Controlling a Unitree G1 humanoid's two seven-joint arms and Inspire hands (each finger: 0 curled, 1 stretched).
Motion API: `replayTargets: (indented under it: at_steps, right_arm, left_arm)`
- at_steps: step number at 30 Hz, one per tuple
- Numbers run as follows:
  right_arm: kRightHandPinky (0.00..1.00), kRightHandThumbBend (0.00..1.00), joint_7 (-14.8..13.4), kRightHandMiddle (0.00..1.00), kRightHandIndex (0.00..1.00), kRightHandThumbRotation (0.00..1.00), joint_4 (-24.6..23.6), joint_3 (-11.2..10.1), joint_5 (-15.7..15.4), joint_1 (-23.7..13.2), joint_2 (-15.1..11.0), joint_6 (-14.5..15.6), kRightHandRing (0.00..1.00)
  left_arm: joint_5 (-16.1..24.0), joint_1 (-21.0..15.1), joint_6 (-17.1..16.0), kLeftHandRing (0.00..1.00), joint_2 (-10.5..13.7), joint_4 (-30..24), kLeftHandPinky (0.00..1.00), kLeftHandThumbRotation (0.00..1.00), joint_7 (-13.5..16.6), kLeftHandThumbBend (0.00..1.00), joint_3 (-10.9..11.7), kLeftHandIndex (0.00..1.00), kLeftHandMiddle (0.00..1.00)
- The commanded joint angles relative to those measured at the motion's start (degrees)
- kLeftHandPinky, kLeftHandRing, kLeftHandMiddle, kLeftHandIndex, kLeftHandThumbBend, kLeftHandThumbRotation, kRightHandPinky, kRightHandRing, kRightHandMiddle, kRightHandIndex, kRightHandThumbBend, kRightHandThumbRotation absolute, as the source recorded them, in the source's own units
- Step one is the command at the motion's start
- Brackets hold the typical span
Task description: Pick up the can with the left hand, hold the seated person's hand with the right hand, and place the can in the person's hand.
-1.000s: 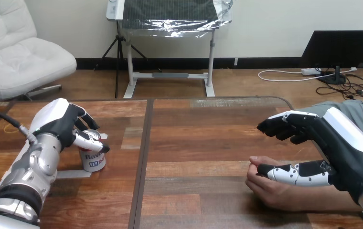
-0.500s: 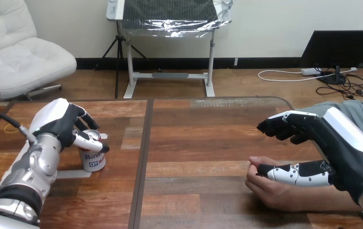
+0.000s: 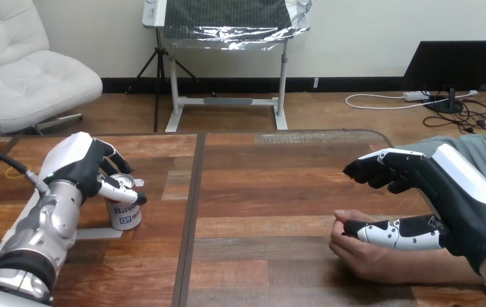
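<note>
The table (image 3: 259,192) is wood in warm brown planks, some reddish and some paler and streaked, with a dark seam running between its two halves. A strip of dull grey tape (image 3: 96,233) lies on it. The can (image 3: 124,214) is white with blue print on its side and a silver top. The left hand (image 3: 77,167) is black with a white shell on its back, its fingers banded black and white; the left forearm (image 3: 42,236) is silver. The right hand (image 3: 445,192) is black too, with white shells along its back.
</note>
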Motion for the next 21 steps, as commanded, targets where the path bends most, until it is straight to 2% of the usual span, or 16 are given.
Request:
replayTargets:
  at_steps: [1,7,21]
  right_arm:
    - [0.75,0.64,-0.34,0.74,0.71,0.00,-1.11,-0.99,-0.13,-3.57,-1.21,-0.38,0.76]
    - [0.76,0.64,-0.23,0.74,0.71,0.00,-1.19,-0.83,-0.52,-3.64,-1.41,-0.25,0.76]
    - [0.76,0.64,-0.16,0.74,0.72,0.00,-1.34,-0.53,-1.10,-3.98,-1.32,0.20,0.76]
  left_arm:
    - [0.27,-1.18,-1.64,0.44,0.09,-1.11,0.38,0.00,2.24,0.71,-0.16,0.52,0.50]
    - [0.30,-0.84,-2.54,0.44,0.05,-1.37,0.38,0.00,3.93,0.72,-0.08,0.52,0.50]
    - [-0.12,-0.71,-2.66,0.46,-0.37,-2.06,0.39,0.00,4.88,0.69,0.19,0.54,0.52]
